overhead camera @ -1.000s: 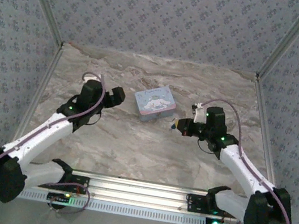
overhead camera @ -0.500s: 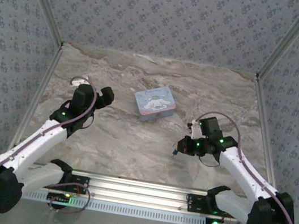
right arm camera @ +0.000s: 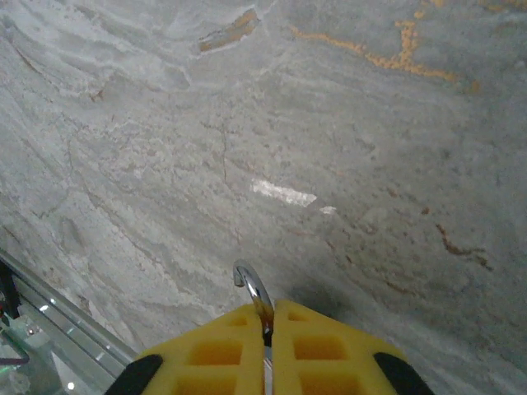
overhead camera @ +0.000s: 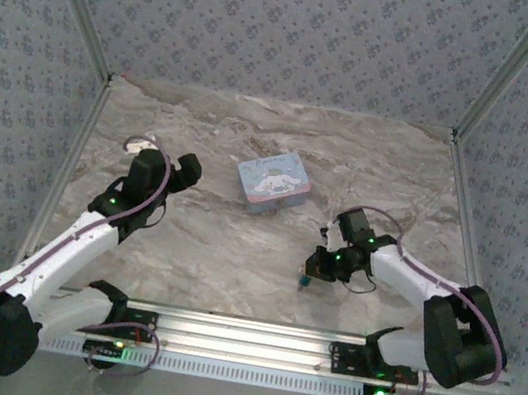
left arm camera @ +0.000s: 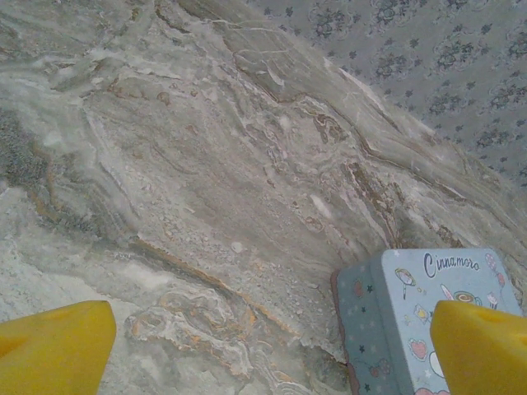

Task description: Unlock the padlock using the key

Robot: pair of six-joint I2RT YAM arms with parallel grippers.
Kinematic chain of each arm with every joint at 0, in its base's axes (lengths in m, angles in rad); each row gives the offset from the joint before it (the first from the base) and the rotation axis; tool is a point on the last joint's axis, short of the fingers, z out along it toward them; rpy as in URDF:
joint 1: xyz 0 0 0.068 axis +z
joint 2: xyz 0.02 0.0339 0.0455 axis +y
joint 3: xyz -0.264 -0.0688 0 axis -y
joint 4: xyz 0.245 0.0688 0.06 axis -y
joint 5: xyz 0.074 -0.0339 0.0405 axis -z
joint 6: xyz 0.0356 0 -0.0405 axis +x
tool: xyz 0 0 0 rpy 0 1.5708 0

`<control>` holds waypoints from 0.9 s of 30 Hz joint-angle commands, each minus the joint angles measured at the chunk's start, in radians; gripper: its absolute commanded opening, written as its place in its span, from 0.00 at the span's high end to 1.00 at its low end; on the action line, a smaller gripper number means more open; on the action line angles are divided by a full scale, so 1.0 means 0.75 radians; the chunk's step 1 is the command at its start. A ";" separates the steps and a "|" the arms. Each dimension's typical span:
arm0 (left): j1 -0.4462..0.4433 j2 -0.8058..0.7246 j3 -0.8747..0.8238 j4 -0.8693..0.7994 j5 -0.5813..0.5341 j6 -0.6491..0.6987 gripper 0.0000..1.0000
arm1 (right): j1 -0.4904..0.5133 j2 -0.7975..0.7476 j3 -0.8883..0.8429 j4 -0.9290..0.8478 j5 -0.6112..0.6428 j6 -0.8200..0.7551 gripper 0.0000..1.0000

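My right gripper [right arm camera: 269,311] is shut on the padlock [right arm camera: 252,287], whose thin silvery loop curls out from between the yellow fingers [right arm camera: 218,341]; its body is hidden by them. In the top view that gripper [overhead camera: 313,266] hangs low over the table's near middle, pointing left, with a small bluish bit of the padlock [overhead camera: 304,279] at its tip. My left gripper [overhead camera: 191,167] stands open left of the pale blue cartoon tin [overhead camera: 273,181], nothing between its fingers [left arm camera: 54,346]. I cannot make out the key.
The tin [left arm camera: 428,321] lies on the table to the right of the left gripper. A metal rail [overhead camera: 242,331] runs along the near edge, also at the bottom left of the right wrist view as rail [right arm camera: 58,321]. Patterned walls enclose the marbled table [overhead camera: 234,253].
My right gripper has drawn back from beside the tin toward the near rail, carrying the padlock. The left arm pulled slightly left early on, then stayed still.
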 commanded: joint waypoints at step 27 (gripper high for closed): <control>0.187 -0.203 -0.033 0.294 -0.275 0.652 0.02 | -0.472 -0.597 0.011 0.418 0.723 -0.245 0.17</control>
